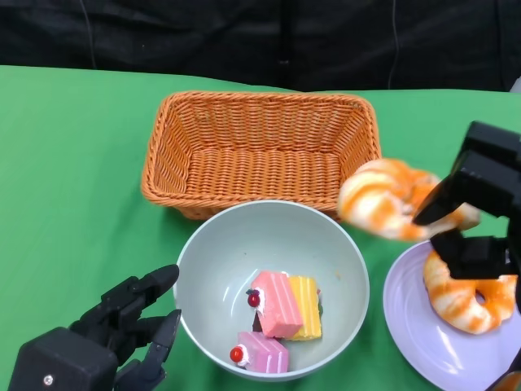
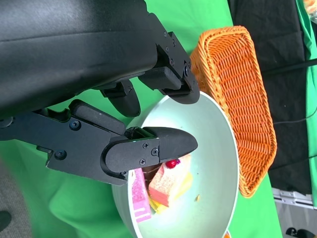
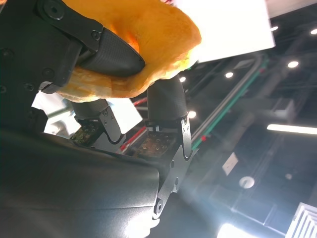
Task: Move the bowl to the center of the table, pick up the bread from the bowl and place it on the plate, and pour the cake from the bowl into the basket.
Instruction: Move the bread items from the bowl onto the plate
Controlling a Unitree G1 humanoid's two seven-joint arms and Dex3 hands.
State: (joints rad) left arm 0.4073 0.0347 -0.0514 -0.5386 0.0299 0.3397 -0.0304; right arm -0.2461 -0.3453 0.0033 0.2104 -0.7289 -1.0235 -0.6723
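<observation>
Plate [image 1: 407, 309] cut off at frame edge; right hand [image 1: 476, 208] holding bread [image 1: 383, 204].

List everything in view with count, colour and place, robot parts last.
table: one, green cloth, under everything.
basket: one, orange wicker, far centre, nothing inside.
bowl: one, pale green, near centre, before the basket.
cake pieces: four, pink, yellow and brown, in the bowl.
plate: one, lilac, right of the bowl.
bread: two, orange and white; one on the plate, one held above it.
left hand: black, beside the bowl, holding nothing.
right hand: black, gripping the bread.
</observation>
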